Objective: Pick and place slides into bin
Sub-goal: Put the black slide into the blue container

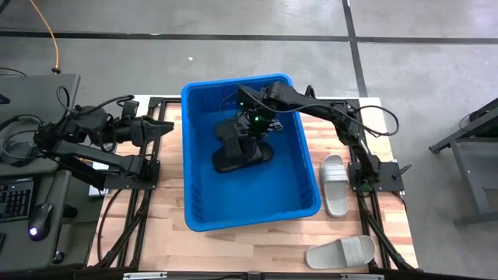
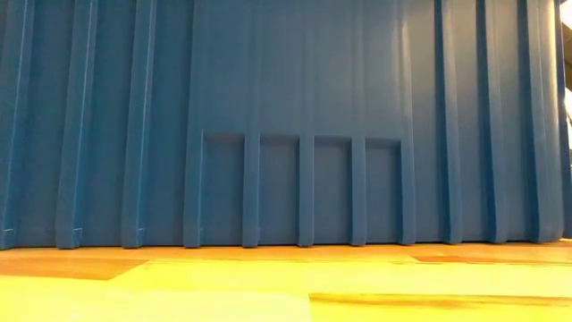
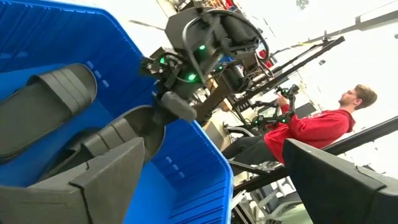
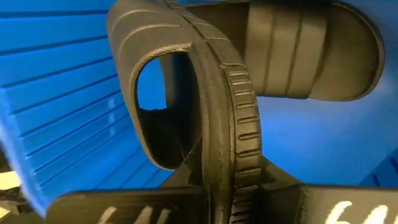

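The blue bin [image 1: 296, 204] stands mid-table; its wall [image 2: 286, 116] fills the low view. My right gripper [image 4: 239, 199] reaches down into it from the table's right, shut on a black slide [image 4: 186, 81]. A second black slide [image 4: 305, 50] lies flat on the bin's floor just beyond. Two light grey slides [image 1: 334, 185] [image 1: 341, 252] lie flat on the table, right of the bin. My left gripper [image 1: 163, 128] waits open, left of the bin, pointing toward it. My right gripper pinches the black slide's sole [image 4: 239, 168] between its two fingers, one on the footbed side and one on the underside. The fingers slant down from above, coming from the table's right. The slide stands on edge ahead of the fingers, strap [image 4: 155, 56] to one side, inside the bin [image 3: 130, 130].
The bin's walls rise high around my right gripper. A keyboard and a mouse [image 1: 39, 222] lie off the table's left edge. A person in a red top [image 3: 311, 127] sits in the room beyond the table. Bare wood [image 1: 257, 249] shows in front of the bin.
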